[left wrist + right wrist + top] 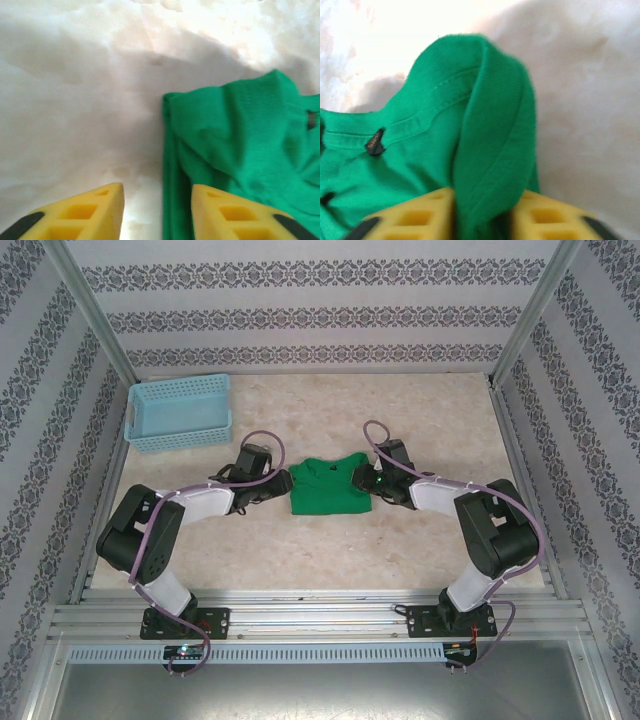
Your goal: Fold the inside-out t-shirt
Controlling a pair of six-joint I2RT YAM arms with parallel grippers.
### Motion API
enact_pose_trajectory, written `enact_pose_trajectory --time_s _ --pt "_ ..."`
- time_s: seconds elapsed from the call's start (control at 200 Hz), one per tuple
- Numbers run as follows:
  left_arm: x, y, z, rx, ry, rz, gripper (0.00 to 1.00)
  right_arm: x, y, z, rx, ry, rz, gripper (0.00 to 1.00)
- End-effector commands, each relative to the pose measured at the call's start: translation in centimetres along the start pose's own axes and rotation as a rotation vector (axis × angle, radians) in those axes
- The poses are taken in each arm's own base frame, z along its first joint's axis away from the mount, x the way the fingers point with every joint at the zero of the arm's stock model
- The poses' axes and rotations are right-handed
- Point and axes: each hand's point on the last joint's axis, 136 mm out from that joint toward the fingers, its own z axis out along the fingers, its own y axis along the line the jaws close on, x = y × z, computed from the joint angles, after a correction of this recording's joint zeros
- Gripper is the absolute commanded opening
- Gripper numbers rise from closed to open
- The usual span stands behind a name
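Note:
The inside-out t-shirt [330,488], bright green, lies folded into a small bundle at the middle of the table. At its left edge, my left gripper [278,483] is open. In the left wrist view the t-shirt [240,145] has its left border running down between the yellow fingers of that gripper [157,212], closer to the right finger. My right gripper [362,480] is at the bundle's right edge. In the right wrist view a loose, rounded fold of the t-shirt [490,150] stands between the parted fingers of that gripper [482,217], unpinched. A small dark label [375,142] shows at the collar seam.
A light blue mesh basket [180,412] stands at the back left of the table. Patterned walls and metal posts close in the table [330,550] on three sides. Bare tabletop lies in front of and behind the shirt.

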Motion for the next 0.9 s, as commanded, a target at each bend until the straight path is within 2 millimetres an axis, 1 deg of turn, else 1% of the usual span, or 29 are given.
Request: enact_pose_trajectory --time_s 0.0,0.02,0.075,0.135,0.195,0.255,0.3,0.365,0.42,0.47,0.555,0.605,0.704,0.749,0.789,0.839,0.894 --pt "-2.6 -0.5 -3.5 -0.073 -0.053 0.035 0.47 -2.1 0.3 -2.0 0.046 -0.044 -0.024 0.51" --pt "-3.0 -0.7 -4.2 -0.079 -0.066 0.047 0.48 -2.3 0.5 -2.5 0.053 -0.049 -0.035 0.56" --pt "-3.8 -1.5 -6.0 -0.075 -0.094 0.086 0.51 -2.4 0.5 -3.7 0.081 -0.045 -0.063 0.63" --pt "-3.9 -2.8 -7.1 -0.059 -0.098 0.121 0.52 -2.3 0.3 -4.9 0.115 -0.041 -0.087 0.65" --pt "-3.3 -4.6 -7.4 -0.011 -0.091 0.156 0.52 -1.7 0.7 -5.8 0.125 -0.038 -0.112 0.66" --pt "-2.5 -6.2 -7.0 0.03 -0.082 0.175 0.52 -0.8 1.4 -6.3 0.125 -0.031 -0.137 0.66" --pt "-2.0 -7.2 -6.2 0.061 -0.069 0.181 0.52 -0.2 2.2 -6.4 0.128 -0.025 -0.163 0.65" --pt "-1.3 -8.2 -4.9 0.092 -0.052 0.178 0.51 0.7 3.3 -6.1 0.134 -0.014 -0.196 0.62" --pt "-0.7 -8.7 -3.6 0.112 -0.028 0.165 0.49 1.4 4.1 -5.3 0.12 0.003 -0.201 0.59" --pt "-0.2 -8.5 -2.3 0.109 -0.009 0.15 0.48 2.2 4.3 -4.3 0.11 0.029 -0.184 0.56" --pt "0.5 -7.3 -0.3 0.082 0.009 0.129 0.47 3.3 3.3 -2.5 0.124 0.069 -0.138 0.53" --pt "1.0 -6.2 0.6 0.045 0.018 0.126 0.47 3.8 2.3 -1.6 0.146 0.086 -0.113 0.52" --pt "2.0 -3.7 1.9 -0.013 0.042 0.106 0.47 4.8 -0.7 -0.4 0.193 0.109 -0.047 0.51" --pt "2.4 -3.1 2.1 -0.013 0.054 0.092 0.47 4.9 -1.6 -0.2 0.188 0.118 -0.018 0.51" --pt "2.6 -2.7 2.0 -0.012 0.059 0.083 0.47 4.9 -1.7 -0.3 0.162 0.124 -0.002 0.5" --pt "2.4 -2.7 1.5 -0.012 0.051 0.087 0.47 4.3 -1.2 -0.9 0.128 0.115 -0.006 0.51" --pt "1.7 -3.5 0.6 -0.002 0.035 0.103 0.48 3.4 -0.3 -2.0 0.112 0.089 -0.038 0.53"
